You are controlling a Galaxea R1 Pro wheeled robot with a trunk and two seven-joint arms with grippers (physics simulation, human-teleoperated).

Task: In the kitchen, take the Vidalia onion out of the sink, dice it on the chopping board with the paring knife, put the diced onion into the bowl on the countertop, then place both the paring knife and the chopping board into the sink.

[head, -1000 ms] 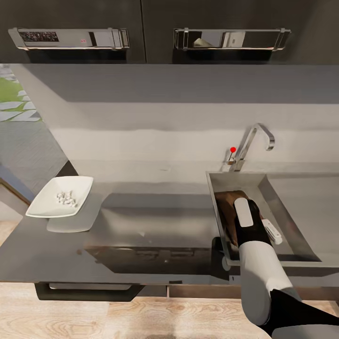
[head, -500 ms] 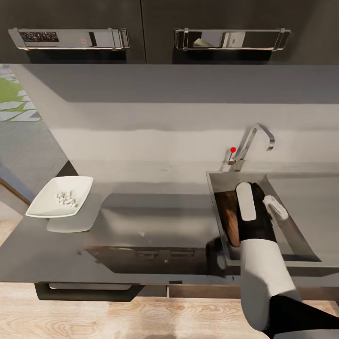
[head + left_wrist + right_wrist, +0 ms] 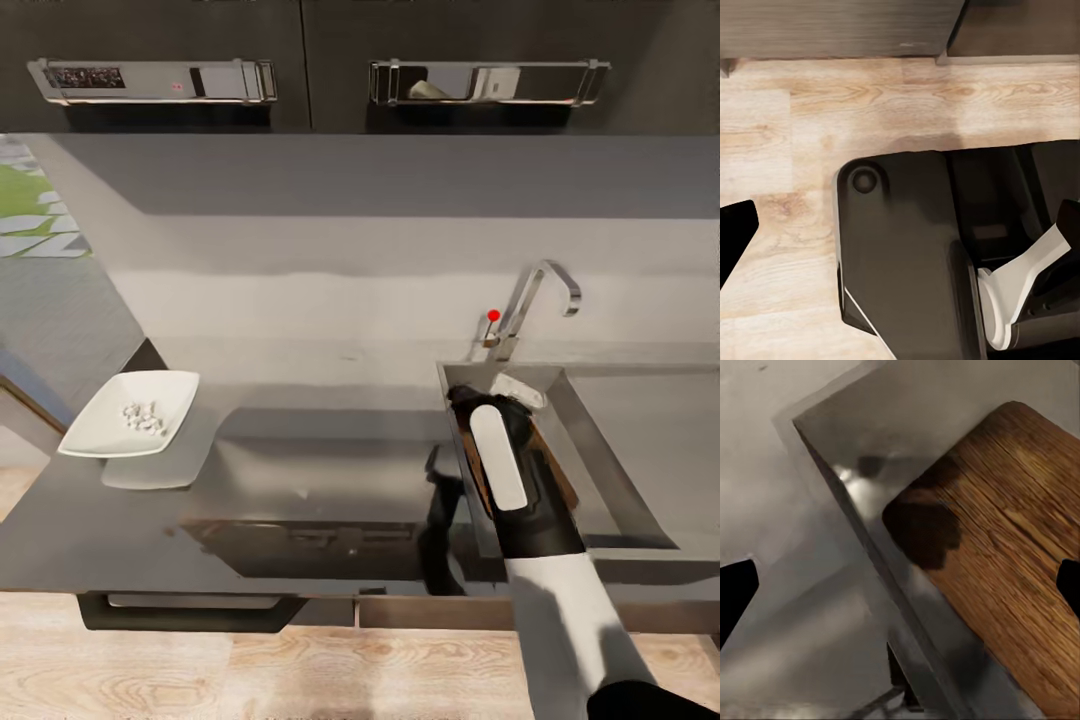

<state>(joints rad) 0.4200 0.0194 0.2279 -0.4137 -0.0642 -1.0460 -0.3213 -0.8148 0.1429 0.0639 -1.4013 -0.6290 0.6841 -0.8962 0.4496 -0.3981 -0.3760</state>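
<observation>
two dark wall cabinets [image 3: 300,40] hang above, each with a long chrome handle [image 3: 155,80] across its lower edge. a pale grey backsplash [image 3: 330,270] runs beneath them. light wood floor [image 3: 300,670] shows along the near edge, and again in the left wrist view [image 3: 832,112]. a patch of green grass [image 3: 20,190] lies far left.

Brown wood-grained chopping board [image 3: 1020,547], steel sink [image 3: 847,450]
</observation>
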